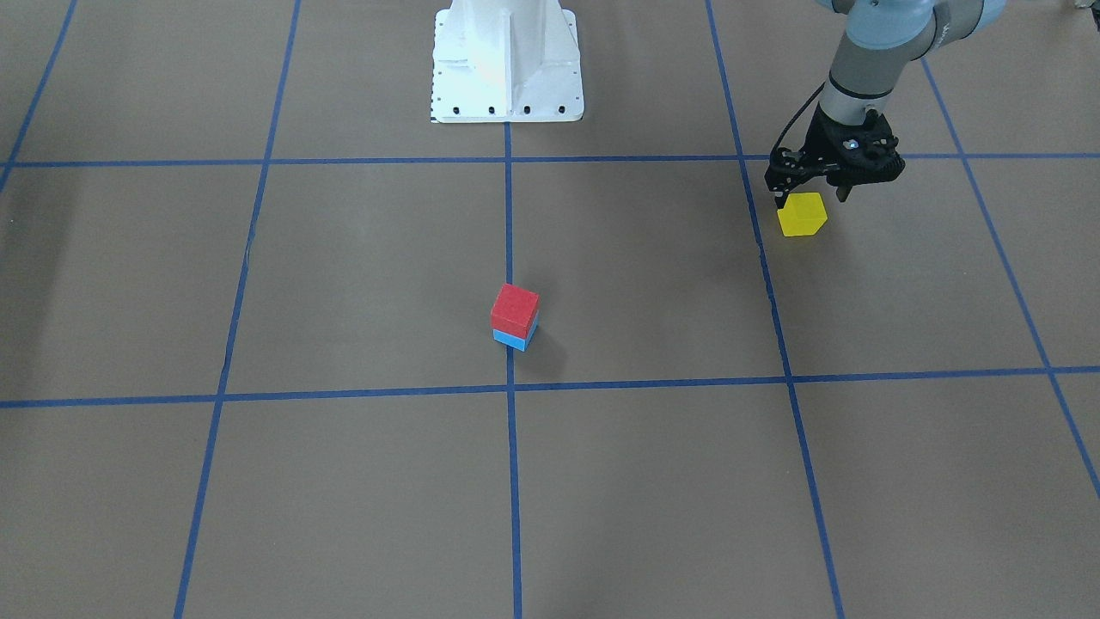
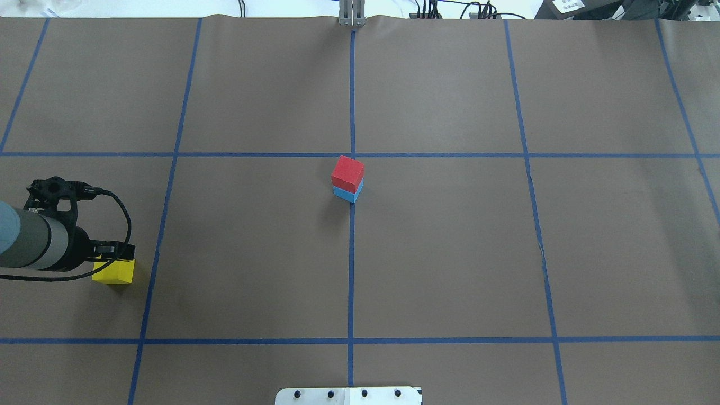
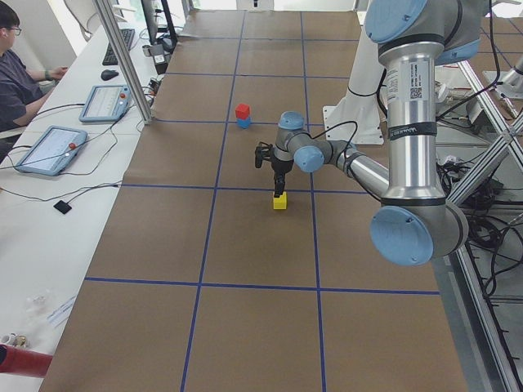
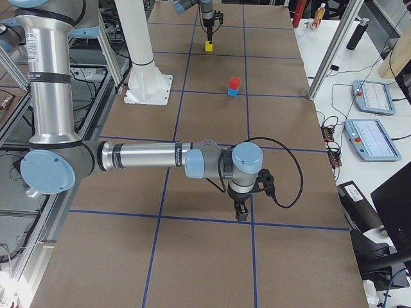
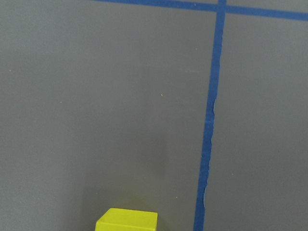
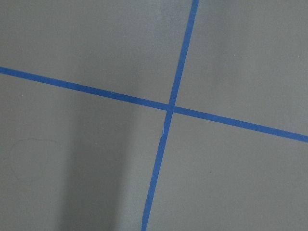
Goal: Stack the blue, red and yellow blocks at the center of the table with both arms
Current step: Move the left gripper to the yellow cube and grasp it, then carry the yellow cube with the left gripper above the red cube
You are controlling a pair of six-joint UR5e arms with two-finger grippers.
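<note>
The left pincer (image 1: 812, 201) hangs with its jaws spread wider than the yellow block (image 1: 803, 217) directly beneath it. Both fingers are still a little above the block's top, so nothing is gripped yet. The block sits flat on the tabletop (image 1: 344, 275), turned slightly against the blue tape lines (image 1: 509, 215). It looks like a small, rigid, painted cube, probably light, with flat, smooth faces that may slip a little under a weak squeeze. The best hold is likely on two opposite side faces at about mid-height, with the jaws square to them, not on corners. That would leave the underside free for setting down. Well away from this pincer, toward the middle of the tabletop, the red block (image 1: 515, 309) rests on the blue block (image 1: 514, 339), slightly twisted on it. That small top face leaves little room for error. The right pincer (image 4: 241, 210) is much farther off, high over bare tabletop. It appears only in a side view, so I cannot tell how its jaws stand.
</note>
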